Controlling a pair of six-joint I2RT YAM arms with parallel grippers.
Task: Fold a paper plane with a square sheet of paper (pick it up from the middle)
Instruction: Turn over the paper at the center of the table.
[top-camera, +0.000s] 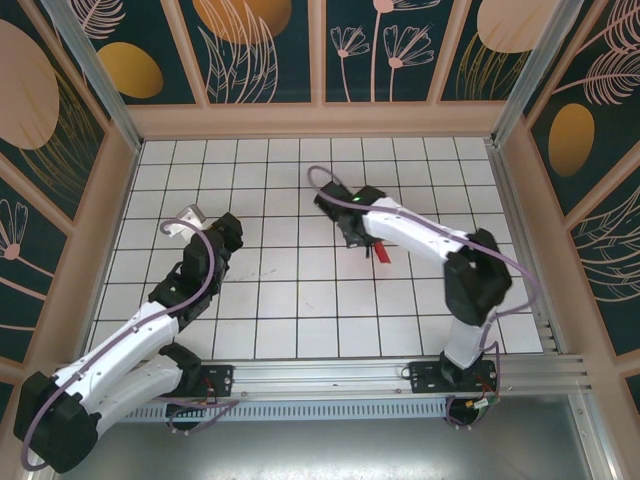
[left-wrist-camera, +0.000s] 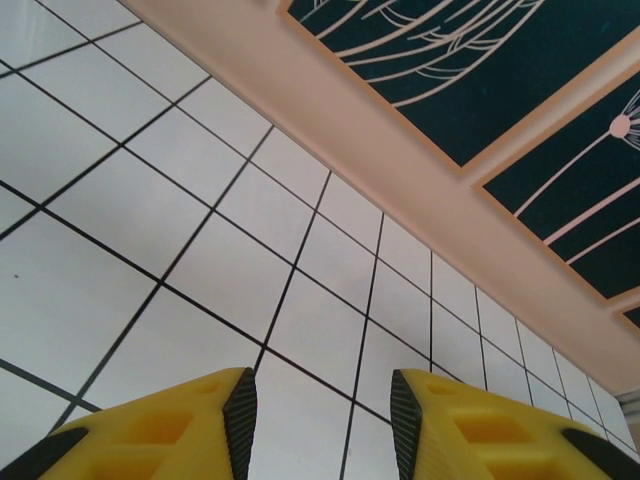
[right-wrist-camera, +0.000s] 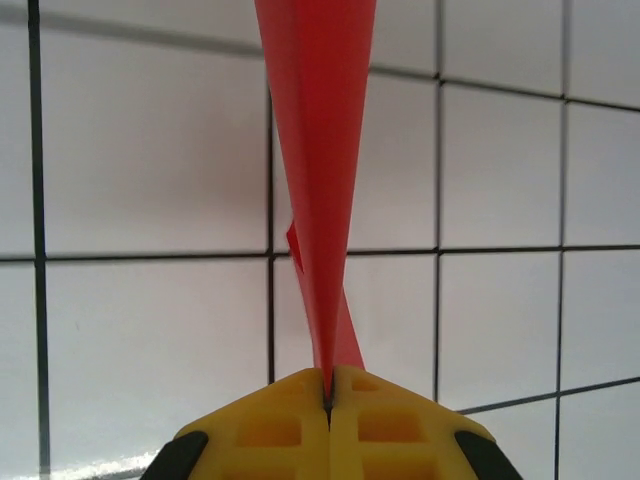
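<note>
While the right claw (right-wrist-camera: 329, 380) pinches the red paper plane (right-wrist-camera: 318, 150), the left claw (left-wrist-camera: 322, 410) stands parted, empty.

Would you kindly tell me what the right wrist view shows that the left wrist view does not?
Right wrist view: the right pincer is shut on the folded red paper, a narrow strip that extends away from its tips over the tiles.
Left wrist view: the left pincer is open with nothing between its tips. Beyond it are the peach wall rail and the dark floral panels.
Both: yellow fingers at the bottom edge, above the white grid-tiled table.
</note>
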